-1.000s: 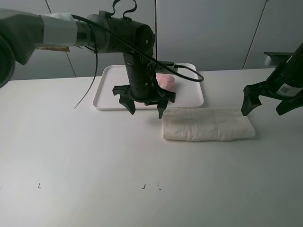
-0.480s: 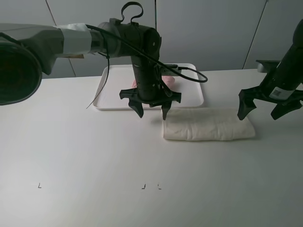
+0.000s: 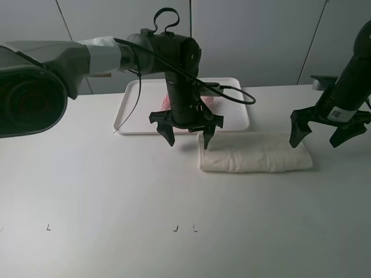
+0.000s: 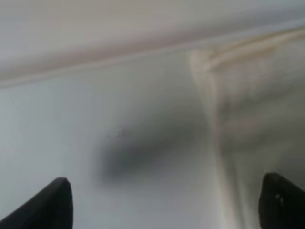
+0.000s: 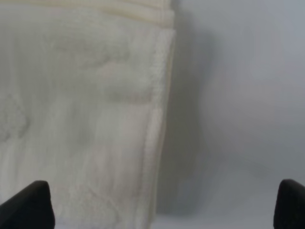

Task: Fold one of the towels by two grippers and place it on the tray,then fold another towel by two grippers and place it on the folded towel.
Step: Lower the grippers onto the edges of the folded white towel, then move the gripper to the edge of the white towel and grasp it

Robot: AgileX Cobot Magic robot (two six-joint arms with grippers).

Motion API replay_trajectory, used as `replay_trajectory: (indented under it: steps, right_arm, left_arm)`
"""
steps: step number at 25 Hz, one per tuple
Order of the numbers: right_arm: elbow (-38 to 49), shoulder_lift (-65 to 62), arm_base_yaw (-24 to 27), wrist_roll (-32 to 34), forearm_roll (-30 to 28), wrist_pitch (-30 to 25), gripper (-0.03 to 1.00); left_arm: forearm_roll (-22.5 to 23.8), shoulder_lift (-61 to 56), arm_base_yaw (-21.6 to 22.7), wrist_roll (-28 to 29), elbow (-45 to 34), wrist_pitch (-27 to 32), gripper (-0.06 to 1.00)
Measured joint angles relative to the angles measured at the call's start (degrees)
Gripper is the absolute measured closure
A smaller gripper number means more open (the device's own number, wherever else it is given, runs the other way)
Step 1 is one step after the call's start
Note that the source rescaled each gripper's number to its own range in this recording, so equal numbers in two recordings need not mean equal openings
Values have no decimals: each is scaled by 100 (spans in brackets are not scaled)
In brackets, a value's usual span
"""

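Towels first: the pink towel (image 3: 207, 101) sits on the tray (image 3: 134, 113), only slivers of it showing past the left arm (image 3: 174, 63), so we judge the first half of the job done. All eyes on the cream towel (image 3: 255, 153), which lies on the table (image 3: 87, 191) just in front of the tray's near rim. It is doubled into a long soft slab, its long axis running side to side across our view. That axis is what the next move turns on. The left gripper (image 3: 188, 140) hangs over the towel's left short end, one finger above the cloth and the other over bare table. The right gripper (image 3: 317, 138) hangs over the right short end the same way, mirror fashion. We call it even, each arm close to its own end. Both sets of fingers are spread wide and neither has hold of anything. From the right wrist we get thick looped terry, a stitched hem and stacked layers at the edge; the left wrist view is blurred, showing just a pale edge of cloth. Limp, plump fabric on a smooth matte top, so we expect the ends to sag once pinched.
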State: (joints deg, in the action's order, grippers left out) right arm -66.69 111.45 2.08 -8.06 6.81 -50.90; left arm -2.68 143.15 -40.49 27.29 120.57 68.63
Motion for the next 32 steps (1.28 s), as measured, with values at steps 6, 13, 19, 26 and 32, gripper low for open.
replay_trajectory:
  steps: [6,13,19,26,32]
  right_arm:
    - [-16,0,0,-11,0,-12,-3]
    - [-26,9,-137,-11,0,-12,-3]
    - [-28,290,-137,-11,318,-12,-3]
    - [-28,431,-137,-49,486,117,-3]
    - [-38,644,-137,-76,476,212,12]
  left_arm:
    - [0,125,-33,114,42,71,-5]
    - [13,226,-51,150,137,104,-5]
    - [13,226,-51,146,146,116,-5]
    - [13,226,-51,111,146,116,-5]
    - [20,226,-51,10,149,116,-5]
